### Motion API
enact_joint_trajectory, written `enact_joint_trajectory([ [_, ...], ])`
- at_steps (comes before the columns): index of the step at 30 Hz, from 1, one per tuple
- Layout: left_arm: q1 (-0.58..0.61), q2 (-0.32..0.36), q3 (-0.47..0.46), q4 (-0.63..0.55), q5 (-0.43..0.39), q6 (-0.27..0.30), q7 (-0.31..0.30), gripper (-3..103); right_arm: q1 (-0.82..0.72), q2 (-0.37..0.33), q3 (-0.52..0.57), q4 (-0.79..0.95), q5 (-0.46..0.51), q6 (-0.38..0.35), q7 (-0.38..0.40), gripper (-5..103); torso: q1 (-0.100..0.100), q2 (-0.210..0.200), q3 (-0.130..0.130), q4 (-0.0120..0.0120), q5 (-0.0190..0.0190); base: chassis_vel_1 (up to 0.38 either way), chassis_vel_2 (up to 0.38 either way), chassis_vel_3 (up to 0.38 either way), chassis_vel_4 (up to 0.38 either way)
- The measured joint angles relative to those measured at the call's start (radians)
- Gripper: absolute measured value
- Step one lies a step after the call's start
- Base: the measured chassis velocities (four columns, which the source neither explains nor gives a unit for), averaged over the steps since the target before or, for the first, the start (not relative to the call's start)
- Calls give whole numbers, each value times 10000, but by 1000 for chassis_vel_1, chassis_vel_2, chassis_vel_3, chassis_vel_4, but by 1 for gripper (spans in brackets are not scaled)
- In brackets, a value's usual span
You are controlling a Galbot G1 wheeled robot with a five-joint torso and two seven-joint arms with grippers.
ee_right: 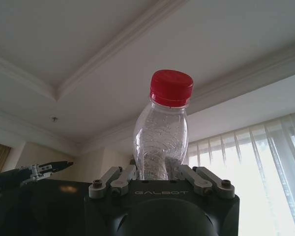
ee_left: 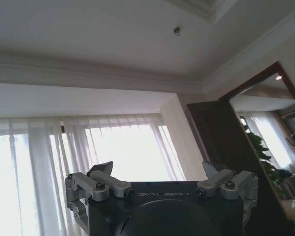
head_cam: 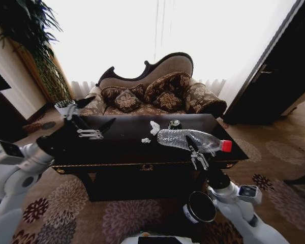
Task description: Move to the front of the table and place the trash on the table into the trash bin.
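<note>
2 pincers: right pincer (head_cam: 192,147) clamped on bottle (head_cam: 188,140) over table (head_cam: 117,152), left pincer (head_cam: 91,118) apart, can (head_cam: 174,123) behind.

A wide window (head_cam: 157,35) fills the upper middle of the head view, blown out with daylight behind sheer white curtains (ee_left: 34,167). Below it, at the centre of the frame, stands an ornate sofa (head_cam: 157,86) with a curved dark wood back, brown patterned upholstery and several matching cushions (head_cam: 168,100). A leafy green plant (head_cam: 25,30) hangs into the upper left corner beside a pale wall. On the right a dark wooden door (head_cam: 274,81) stands in its frame. The floor across the bottom is a beige carpet (head_cam: 76,213) with large dark floral medallions. Overhead, a white ceiling (ee_right: 113,44) carries stepped crown moulding.
</note>
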Motion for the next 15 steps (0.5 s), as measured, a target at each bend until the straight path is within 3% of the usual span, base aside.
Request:
enact_joint_trajectory([
  [4, 643, -894, -1150, 1, 39, -277, 11, 100, -67, -119, 314, -161, -50, 99, -337, 24, 0, 0, 0, 14, 0, 0, 0, 0, 0],
  [6, 830, -1354, -1595, 43, 50, -376, 21, 100, -332, -70, 869, -320, -328, 235, -630, 24, -1, 1, -1, 8, 0, 0, 0, 0, 0],
  [12, 919, -1824, -1839, 67, 151, -397, 19, 100, -525, 110, 1549, -590, -730, 441, -1187, 24, 0, 1, 0, 2, 3, 0, 0, 0, 0],
  [15, 1025, -2362, -1908, 35, 486, -397, -250, 100, -546, 333, 2046, -1120, -1317, 598, -1868, 24, -1, 0, 0, 2, 2, 0, 0, 0, 0],
])
